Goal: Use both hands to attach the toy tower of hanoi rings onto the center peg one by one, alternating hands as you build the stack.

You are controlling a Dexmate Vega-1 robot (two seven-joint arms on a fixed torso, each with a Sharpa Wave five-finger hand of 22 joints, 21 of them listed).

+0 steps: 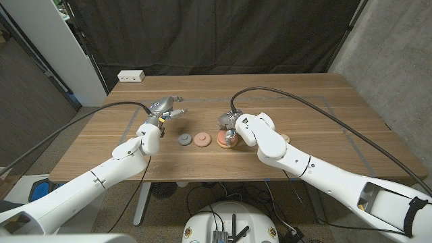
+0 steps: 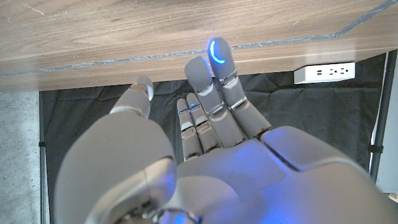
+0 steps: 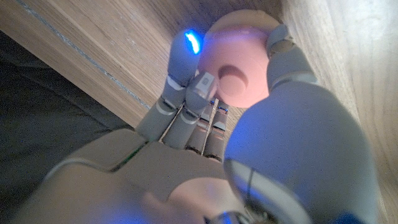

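My right hand [image 1: 231, 129] is pinching a pink ring [image 3: 239, 65] between thumb and fingers, low over the table [image 1: 297, 101]. The grey ring [image 1: 183, 141] and another pink ring [image 1: 201, 140] lie between my hands, nearer the left hand [image 1: 164, 111], which is spread and empty. I can't make out the peg.

The table [image 1: 324, 101] is brown wood with stripes. A pink ring [image 3: 239, 65] sits between grey fingers [image 3: 180, 65] that glow blue. Near them lie a grey ring [image 1: 183, 141] and a pink-brown ring [image 1: 201, 140].
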